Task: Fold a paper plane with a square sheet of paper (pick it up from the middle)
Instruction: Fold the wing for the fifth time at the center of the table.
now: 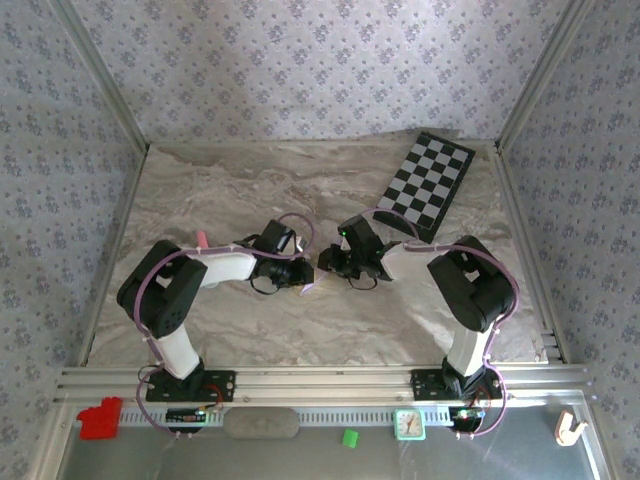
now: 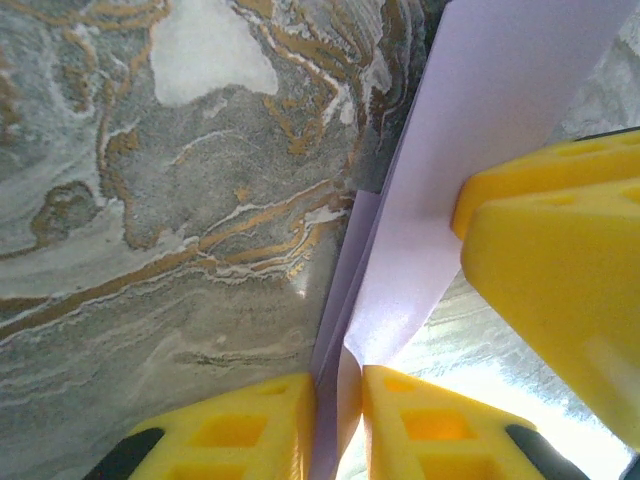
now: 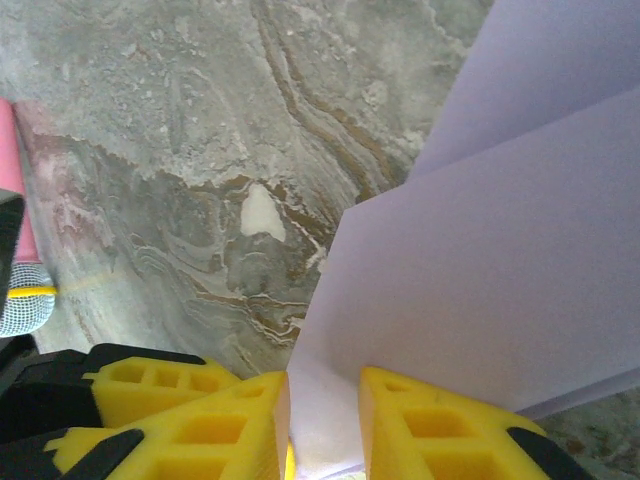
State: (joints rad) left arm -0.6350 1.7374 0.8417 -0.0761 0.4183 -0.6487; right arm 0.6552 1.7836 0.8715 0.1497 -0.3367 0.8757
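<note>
a: we start with the biggest thing, the patterned walls (image 1: 300, 60), which close in the marbled table (image 1: 250, 190) on three sides.

b: agreed. next we have the left arm (image 1: 190, 285) and the right arm (image 1: 465, 285). both bend inward from the near edge, and their wrists meet near the middle of the table.

a: we see the chequered board (image 1: 427, 183) lying flat at the far right corner, well apart from both wrists.

b: now the grippers. in its wrist view we find the left gripper (image 2: 338, 385) with its yellow fingers pressed together on the lilac paper (image 2: 480, 110), a thin edge of it pinched between them.

a: and one finger (image 2: 560, 290) of the right gripper sits against the same paper, just beside ours.

b: the right gripper (image 3: 325, 385) is part open against a lower edge of the paper, which rises from between its jaws in two overlapping layers.

a: so we place the paper between the two grippers, over the middle of the table, already folded. we cannot tell whether it touches the marble.

b: smaller things last. a pink strip (image 1: 202, 240) lies by the left arm, and on the front rail we spot a red block (image 1: 100, 418) and a green cube (image 1: 350, 437).
</note>
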